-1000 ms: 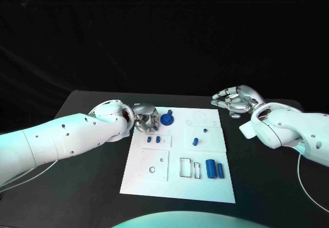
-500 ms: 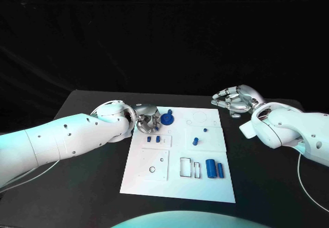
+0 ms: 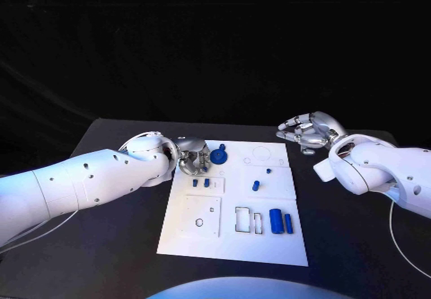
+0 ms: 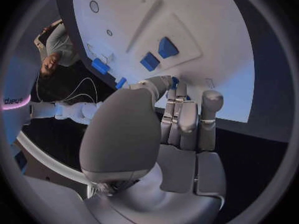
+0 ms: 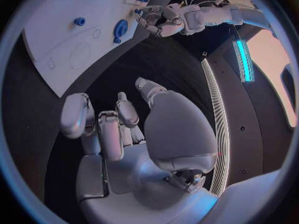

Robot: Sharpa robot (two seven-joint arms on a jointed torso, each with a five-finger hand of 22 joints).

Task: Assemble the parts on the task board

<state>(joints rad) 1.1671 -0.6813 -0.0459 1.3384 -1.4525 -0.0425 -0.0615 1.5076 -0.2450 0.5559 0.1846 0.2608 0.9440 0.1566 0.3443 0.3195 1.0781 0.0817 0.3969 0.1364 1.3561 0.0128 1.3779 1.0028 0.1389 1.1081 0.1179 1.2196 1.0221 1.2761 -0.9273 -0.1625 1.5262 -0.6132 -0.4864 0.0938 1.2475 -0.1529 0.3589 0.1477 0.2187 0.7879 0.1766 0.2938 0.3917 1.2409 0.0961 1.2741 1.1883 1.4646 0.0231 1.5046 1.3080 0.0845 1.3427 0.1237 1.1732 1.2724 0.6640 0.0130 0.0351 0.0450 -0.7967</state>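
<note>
I have the left hand (image 3: pixel 190 159) at the far left corner of the task board (image 3: pixel 235 246), its fingers curled in beside the blue round part (image 3: pixel 220 156) that stands there. From the left wrist view the fingertips (image 4: pixel 172 83) meet at a small bit of blue, so I judge they pinch a small piece or the part's edge; I cannot tell which. The right hand (image 3: pixel 308 132) hovers off the board's far right corner over the black surface (image 3: pixel 117 249), fingers bent inward and holding nothing.

To do this step well I want slow, small wrist moves, keeping the fingertips square over the seat and pressing straight down, not sideways, so the board does not slide. The two small blue blocks (image 3: pixel 201 183) just nearer than the hand are loose; I keep the wrist high enough to clear them. The two blue cylinders (image 3: pixel 281 222) wait at the near right.
</note>
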